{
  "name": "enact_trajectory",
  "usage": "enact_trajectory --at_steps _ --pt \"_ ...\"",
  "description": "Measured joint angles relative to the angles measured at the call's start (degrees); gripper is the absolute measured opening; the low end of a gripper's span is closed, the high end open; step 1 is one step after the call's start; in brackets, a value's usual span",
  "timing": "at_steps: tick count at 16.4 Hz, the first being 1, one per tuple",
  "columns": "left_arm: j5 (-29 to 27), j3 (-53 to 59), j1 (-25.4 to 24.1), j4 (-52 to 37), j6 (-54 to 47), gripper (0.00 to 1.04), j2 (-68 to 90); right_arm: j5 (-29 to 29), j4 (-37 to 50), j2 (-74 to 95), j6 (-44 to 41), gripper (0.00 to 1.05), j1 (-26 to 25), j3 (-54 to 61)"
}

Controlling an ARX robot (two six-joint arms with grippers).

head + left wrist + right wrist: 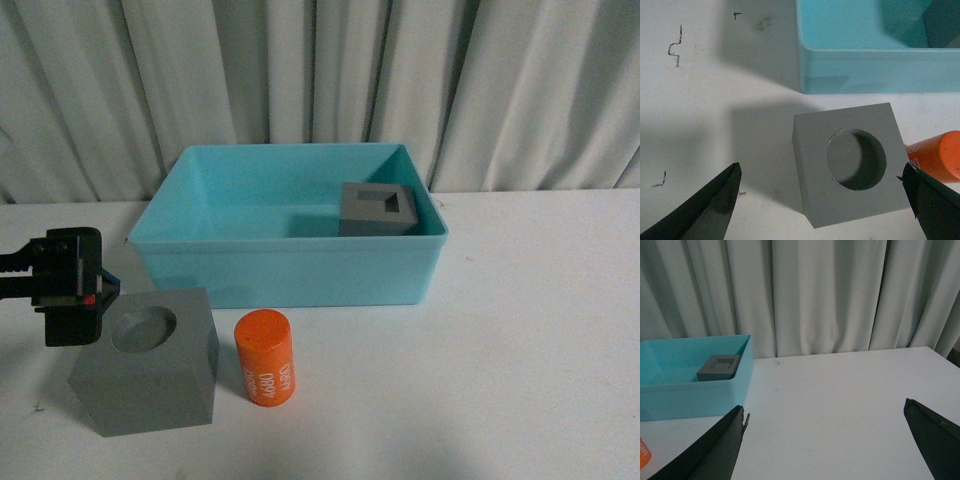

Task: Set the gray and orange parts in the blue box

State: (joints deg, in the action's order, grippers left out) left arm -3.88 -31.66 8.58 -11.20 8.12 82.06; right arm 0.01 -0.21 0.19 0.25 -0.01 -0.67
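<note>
Round-recess cube (150,375) was flanked at three o'clock by the orange cylinder (265,358); the square-recess cube (378,210) was seated inside the blue box (285,270). Jaws of the left gripper (820,172) and right gripper (825,407) were held apart.

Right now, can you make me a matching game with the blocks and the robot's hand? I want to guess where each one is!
Things:
1. gray cube with round hole
2. gray cube with square hole
3. orange cylinder
4. left hand

Places or states:
A. inside the blue box
B. open
C. on the table, with white letters on it
D. on the table, left of the cylinder

Pairs: 1-D, 2-A, 3-C, 4-B
</note>
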Motion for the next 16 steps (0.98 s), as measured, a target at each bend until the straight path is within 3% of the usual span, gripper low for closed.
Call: enact_trajectory --at_steps 7,16 --pt "-1.6 -3.5 0.5 -6.5 -2.6 0.98 12.7 0.0 0.0 0.0 0.0 0.98 0.0 0.0" --pt "-2.9 -4.4 1.3 -8.5 -3.6 0.98 18.2 0.0 0.0 0.0 0.0 0.98 0.0 0.0"
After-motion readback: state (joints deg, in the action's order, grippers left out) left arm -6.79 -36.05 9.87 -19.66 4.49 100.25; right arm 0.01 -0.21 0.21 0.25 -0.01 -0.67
